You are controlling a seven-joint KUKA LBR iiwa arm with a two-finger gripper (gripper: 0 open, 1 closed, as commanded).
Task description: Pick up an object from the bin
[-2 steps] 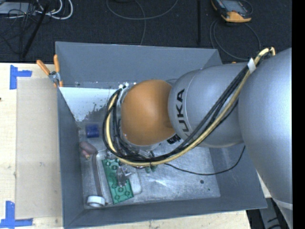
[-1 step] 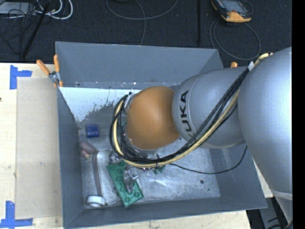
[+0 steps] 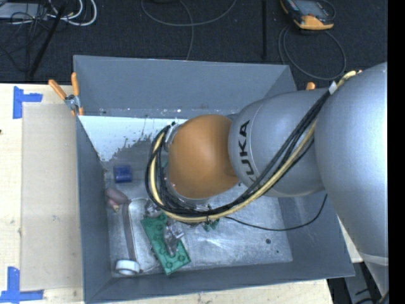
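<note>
the gripper (image 3: pixel 171 235) sits over the green plate (image 3: pixel 169 258), open or closed cannot be told; the clear tube (image 3: pixel 130 230) just beside the plate could block a clean grasp.

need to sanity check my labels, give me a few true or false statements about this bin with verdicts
1. A green plate lies in the lower left of the bin. True.
2. The blue block sits on the green plate. False: it lies apart, higher up by the sloped wall.
3. The arm comes in from the left. False: from the right.
4. A clear tube lies just left of the green plate. True.
5. The gripper is over the green plate. True.
</note>
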